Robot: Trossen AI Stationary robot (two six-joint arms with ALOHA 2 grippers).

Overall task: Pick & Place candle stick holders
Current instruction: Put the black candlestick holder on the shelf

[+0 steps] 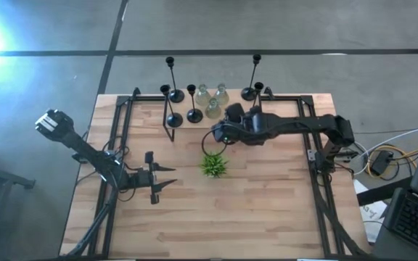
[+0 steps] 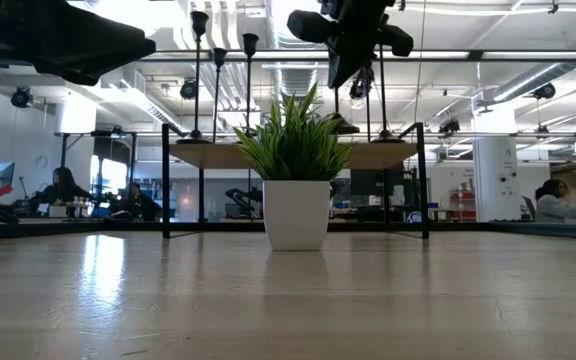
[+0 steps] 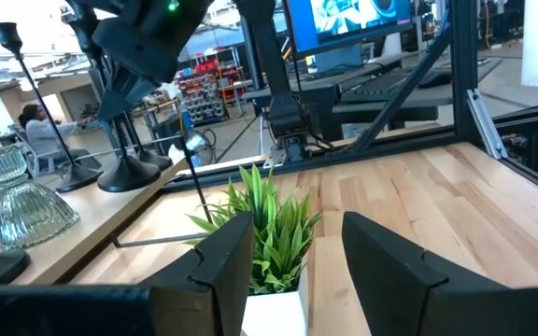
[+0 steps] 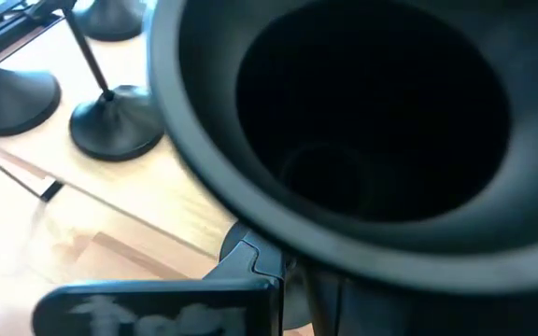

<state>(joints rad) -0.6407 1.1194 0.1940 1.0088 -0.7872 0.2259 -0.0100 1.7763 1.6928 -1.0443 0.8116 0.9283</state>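
the right gripper [image 1: 220, 135], just above the green plant [image 1: 213, 165], pinches a black candle stick holder [image 4: 344, 131] aloft; the carrying step. next: lower it upright. the left gripper [image 1: 167, 179], fingers spread, waits beside the plant.

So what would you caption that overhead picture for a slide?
Right claw lifts a black candle stick holder above the green plant; left claw waits open beside it.
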